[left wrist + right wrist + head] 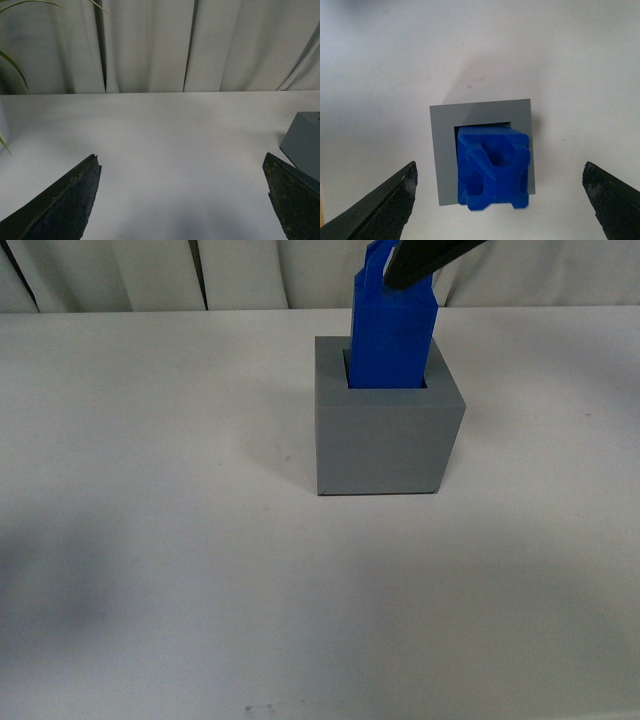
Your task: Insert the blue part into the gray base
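The gray base [385, 440] stands on the white table, a little right of the middle. The blue part [392, 335] stands upright in its top recess, its upper half sticking out. In the right wrist view the blue part [492, 167] sits in the gray base [442, 150], seen from above. My right gripper [500, 172] is open, jaws wide apart on either side of the part and not touching it; one dark finger [425, 260] shows above the part in the front view. My left gripper [182, 165] is open and empty over bare table, with the gray base [305, 142] just beside one finger.
White curtains [250, 270] hang behind the table's far edge. Green plant leaves [12, 65] show in the left wrist view beside the curtain. The white tabletop [150, 540] spreads around the base.
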You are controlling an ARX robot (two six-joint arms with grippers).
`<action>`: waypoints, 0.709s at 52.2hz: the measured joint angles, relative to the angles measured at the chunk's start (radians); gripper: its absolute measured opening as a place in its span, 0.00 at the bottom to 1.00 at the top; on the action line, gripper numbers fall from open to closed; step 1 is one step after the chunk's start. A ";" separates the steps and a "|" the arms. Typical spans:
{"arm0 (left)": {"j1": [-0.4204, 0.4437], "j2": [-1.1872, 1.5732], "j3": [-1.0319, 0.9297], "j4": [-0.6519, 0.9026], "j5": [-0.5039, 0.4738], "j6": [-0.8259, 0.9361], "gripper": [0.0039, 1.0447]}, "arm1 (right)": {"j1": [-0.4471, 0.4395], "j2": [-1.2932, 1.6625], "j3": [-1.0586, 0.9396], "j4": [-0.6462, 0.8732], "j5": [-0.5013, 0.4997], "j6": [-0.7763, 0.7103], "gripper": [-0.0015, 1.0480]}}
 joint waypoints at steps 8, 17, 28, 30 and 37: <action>0.000 0.000 0.000 0.000 0.000 0.000 0.94 | -0.063 -0.100 -0.078 0.047 -0.076 -0.001 0.93; 0.000 0.000 0.000 0.000 0.000 0.000 0.94 | -0.180 -0.262 -0.317 0.232 -0.226 0.034 0.93; 0.000 0.000 0.000 0.000 0.000 0.000 0.94 | -0.309 -0.431 -0.621 0.539 -0.374 0.188 0.93; 0.000 0.000 0.000 0.000 0.000 0.000 0.94 | -0.312 -0.436 -0.628 0.542 -0.376 0.196 0.93; 0.000 0.000 0.000 0.000 0.000 0.000 0.94 | -0.311 -0.435 -0.633 0.544 -0.381 0.213 0.93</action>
